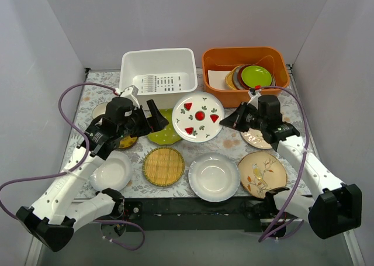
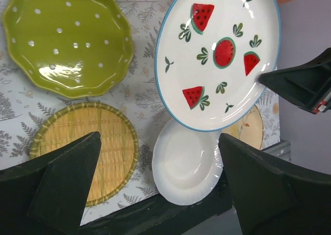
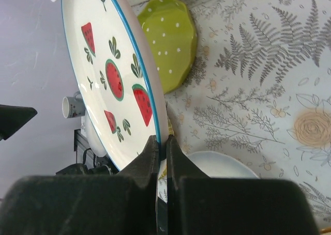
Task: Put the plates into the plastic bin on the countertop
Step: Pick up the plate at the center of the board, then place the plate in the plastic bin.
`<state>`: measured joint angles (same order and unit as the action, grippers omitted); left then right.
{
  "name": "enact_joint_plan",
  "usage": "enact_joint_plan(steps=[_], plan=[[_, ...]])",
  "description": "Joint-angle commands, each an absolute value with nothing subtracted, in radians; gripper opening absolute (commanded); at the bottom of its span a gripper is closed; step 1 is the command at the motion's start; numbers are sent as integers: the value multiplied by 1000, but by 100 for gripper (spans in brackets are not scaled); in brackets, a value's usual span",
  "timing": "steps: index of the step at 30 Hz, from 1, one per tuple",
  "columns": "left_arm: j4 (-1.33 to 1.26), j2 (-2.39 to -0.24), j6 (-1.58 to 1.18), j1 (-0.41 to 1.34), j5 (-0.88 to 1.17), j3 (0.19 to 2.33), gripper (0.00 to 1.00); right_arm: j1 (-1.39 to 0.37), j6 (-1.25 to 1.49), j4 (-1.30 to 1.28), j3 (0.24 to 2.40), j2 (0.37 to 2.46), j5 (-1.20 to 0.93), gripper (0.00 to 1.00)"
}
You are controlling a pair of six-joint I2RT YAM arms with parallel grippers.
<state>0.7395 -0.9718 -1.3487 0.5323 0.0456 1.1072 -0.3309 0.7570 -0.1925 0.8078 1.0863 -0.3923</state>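
Cut off by the right wrist view's top edge: watermelon-print plate [image 3: 103, 75]. Partly beneath it: green dotted plate [image 1: 163, 136]. Mostly hidden under the left arm [image 1: 96, 140]: small dark-yellow plate [image 1: 128, 142]. Half covered by the right arm [image 1: 286, 138]: beige plate [image 1: 252, 140].

The left hand [image 2: 159, 138] and fruit-print plate [image 1: 199, 117] stand just before the white bin [image 1: 158, 63].
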Motion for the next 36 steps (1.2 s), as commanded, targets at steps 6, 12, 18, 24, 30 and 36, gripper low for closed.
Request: enact_joint_plan(steps=[6,12,18,24,30,36], plan=[[923,-1003,-1288,534,-95,1161,98,-354,703,-152,1126,1218,-465,1],[925,-991,-1298,526,-98,1117,98,-356,689,-166,1261,1313,-468,1],[933,-999,-1295,494,-80,1071,98,-373,681,-169,1351,1413,-474,1],[939,-1038,-1210,374,-2,1088,98,-423,644,-234,1561,1569,-448,1],[934,-1043,-1189,334,35,1083,98,-451,618,-316,1843,1759,-419,1],[920,-1034,-1189,333,54,1034,98,-451,666,-330,2046,1928,-449,1]])
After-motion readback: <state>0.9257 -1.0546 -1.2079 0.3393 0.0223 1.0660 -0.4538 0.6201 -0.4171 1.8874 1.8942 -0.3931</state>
